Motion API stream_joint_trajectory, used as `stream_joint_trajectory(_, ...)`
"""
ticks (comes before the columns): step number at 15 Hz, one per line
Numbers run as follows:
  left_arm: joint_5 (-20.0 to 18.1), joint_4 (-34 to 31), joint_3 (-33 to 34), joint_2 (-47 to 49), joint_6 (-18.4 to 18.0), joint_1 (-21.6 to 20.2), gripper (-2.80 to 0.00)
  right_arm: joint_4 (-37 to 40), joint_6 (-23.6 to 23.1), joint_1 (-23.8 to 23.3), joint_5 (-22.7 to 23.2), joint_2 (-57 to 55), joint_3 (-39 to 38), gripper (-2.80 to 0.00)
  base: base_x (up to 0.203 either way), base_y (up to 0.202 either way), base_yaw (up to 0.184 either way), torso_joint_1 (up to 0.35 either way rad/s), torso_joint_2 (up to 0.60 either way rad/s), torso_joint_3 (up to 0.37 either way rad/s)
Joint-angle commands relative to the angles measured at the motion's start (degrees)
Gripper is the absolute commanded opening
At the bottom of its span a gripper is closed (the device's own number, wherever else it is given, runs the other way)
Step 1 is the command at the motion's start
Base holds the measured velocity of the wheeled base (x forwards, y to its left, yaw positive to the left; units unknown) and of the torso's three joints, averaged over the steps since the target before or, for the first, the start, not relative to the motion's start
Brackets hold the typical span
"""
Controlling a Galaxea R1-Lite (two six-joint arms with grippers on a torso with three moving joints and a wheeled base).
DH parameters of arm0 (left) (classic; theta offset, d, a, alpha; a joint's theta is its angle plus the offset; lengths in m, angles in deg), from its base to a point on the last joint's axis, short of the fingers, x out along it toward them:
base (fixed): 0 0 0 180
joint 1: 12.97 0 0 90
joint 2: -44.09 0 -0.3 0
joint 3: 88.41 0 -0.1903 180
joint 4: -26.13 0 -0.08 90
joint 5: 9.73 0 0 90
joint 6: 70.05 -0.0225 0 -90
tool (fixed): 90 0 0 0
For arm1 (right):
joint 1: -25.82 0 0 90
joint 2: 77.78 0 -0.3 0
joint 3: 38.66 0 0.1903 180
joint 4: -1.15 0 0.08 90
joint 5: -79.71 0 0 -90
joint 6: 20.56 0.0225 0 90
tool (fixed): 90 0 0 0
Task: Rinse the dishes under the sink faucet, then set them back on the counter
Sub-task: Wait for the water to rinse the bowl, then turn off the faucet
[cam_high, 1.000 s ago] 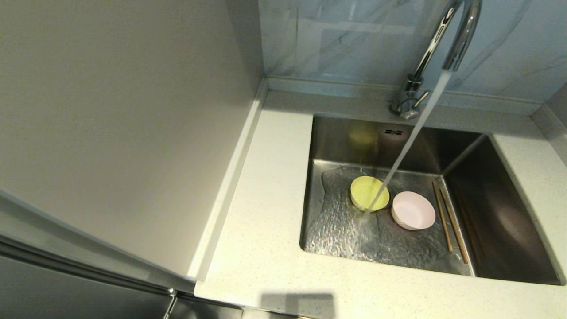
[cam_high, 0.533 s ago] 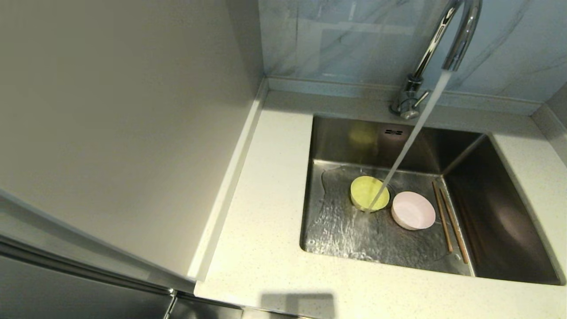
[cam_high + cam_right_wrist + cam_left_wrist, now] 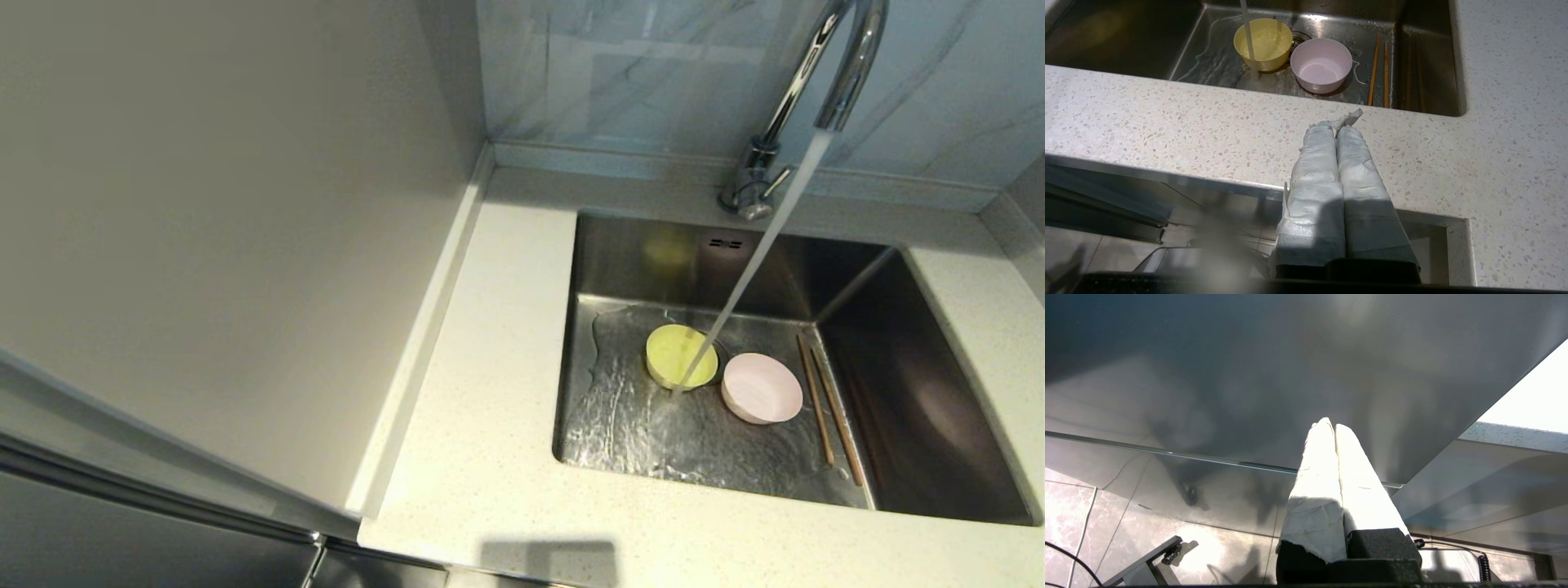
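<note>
Yellow-green bowl (image 3: 680, 356), pale pink bowl (image 3: 762, 388), speckled off-white counter (image 3: 490, 408).

I see a plain beige wall panel (image 3: 220, 245) filling the left of my head view, with a thin metal trim strip (image 3: 163, 498) along its lower edge. Behind the worktop runs a pale blue-grey marbled backsplash (image 3: 637, 73), glossy enough to catch reflections. Through the left wrist camera I get a dark, shiny cabinet front (image 3: 1274, 375) and, below it, veined marble floor tiles (image 3: 1069, 506) with bright patches of light and a black cable (image 3: 1069, 559) trailing across them.
</note>
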Motion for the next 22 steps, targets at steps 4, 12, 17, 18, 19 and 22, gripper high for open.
stream_joint_trajectory(4,0.0,0.0,0.0,-0.2,0.0,0.0,-2.8,0.0,0.0,0.0,0.0,-0.1,0.0,-2.8,0.0,0.0,0.0,0.0,0.0,0.0)
stream_joint_trajectory(12,0.0,0.0,0.0,-0.2,0.0,0.0,-2.8,0.0,-0.5,-0.1,0.6,-11.2,4.8,-2.8,0.0,0.0,0.0,0.0,0.0,0.0)
stream_joint_trajectory(17,0.0,0.0,0.0,-0.2,0.0,0.0,-2.8,-1.2,7.6,-1.9,-0.6,-40.0,25.9,-2.8,0.0,0.0,0.0,0.0,0.0,0.0)
stream_joint_trajectory(18,0.0,0.0,0.0,-0.2,0.0,0.0,-2.8,-1.3,9.4,-2.8,-1.5,-46.0,31.7,-2.8,0.0,0.0,0.0,0.0,0.0,0.0)
stream_joint_trajectory(19,0.0,0.0,0.0,-0.2,0.0,0.0,-2.8,-1.3,11.4,-4.0,-2.4,-52.0,38.0,-2.8,0.0,0.0,0.0,0.0,0.0,0.0)
stream_joint_trajectory(22,0.0,0.0,0.0,-0.2,0.0,0.0,-2.8,-1.1,17.5,-8.3,-3.7,-67.0,51.3,-2.8,0.0,0.0,0.0,0.0,0.0,0.0)
